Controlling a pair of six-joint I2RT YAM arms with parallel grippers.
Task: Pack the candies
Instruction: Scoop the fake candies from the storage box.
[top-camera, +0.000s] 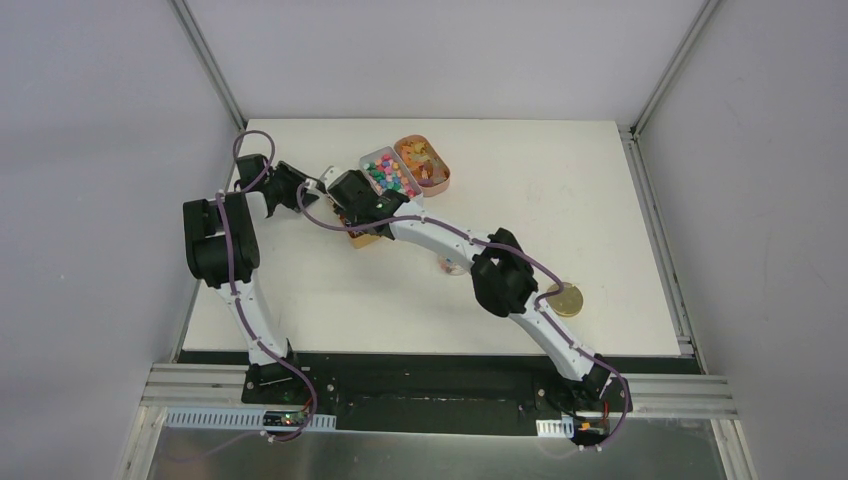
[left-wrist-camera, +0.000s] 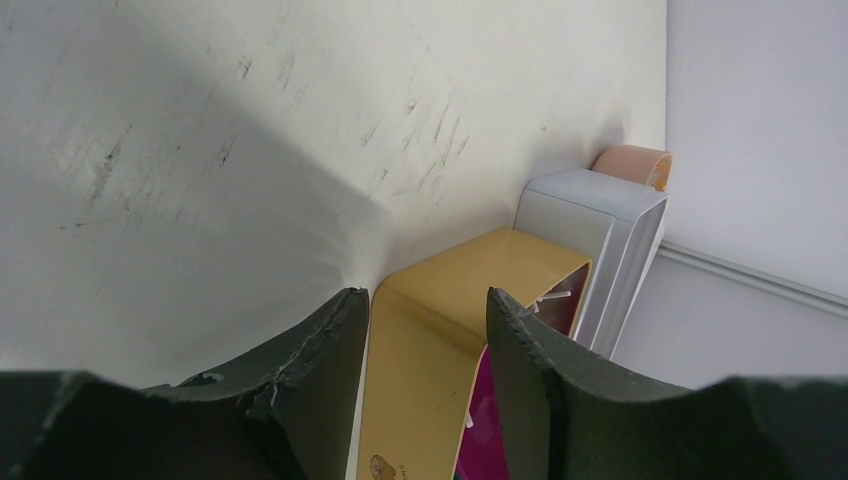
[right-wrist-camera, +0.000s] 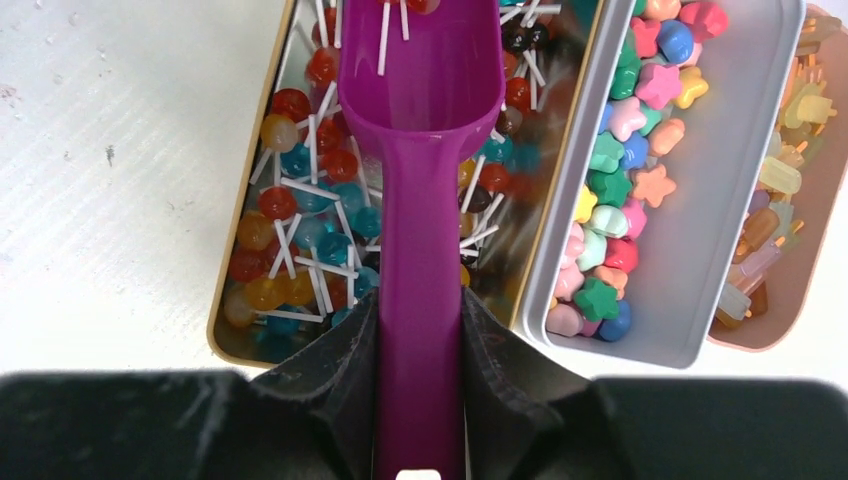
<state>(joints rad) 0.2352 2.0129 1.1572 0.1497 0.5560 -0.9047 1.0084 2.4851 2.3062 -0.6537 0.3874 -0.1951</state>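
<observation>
Nearest us, a round gold disc (top-camera: 566, 299) lies on the white table (top-camera: 600, 200), just beside the right arm. Farther in, both arms reach toward the far middle of the table. There the candies (top-camera: 392, 176) sit in three open tins set side by side.

Our right gripper (right-wrist-camera: 418, 312) is clamped on the handle of a purple scoop (right-wrist-camera: 420, 130), with a finger pressed to either side of it. The scoop's bowl hangs over the gold tin (right-wrist-camera: 226, 338). A few white sticks and a red sweet lie in the bowl at the top edge of the wrist view. The tin below it is full of lollipops (right-wrist-camera: 290, 205), with round heads in red, orange and teal on white sticks.

Our left gripper (left-wrist-camera: 428, 315) is at the gold tin's wall, with both fingers outside. We cannot tell whether the fingers press on it.

Just beside the gold tin, on its far side, stands a grey tin (right-wrist-camera: 700, 250), partly filled with star- and heart-shaped sweets (right-wrist-camera: 612, 150). Beyond that, a pink tin (right-wrist-camera: 802, 262) holds pale bar-shaped sweets (right-wrist-camera: 790, 105).
</observation>
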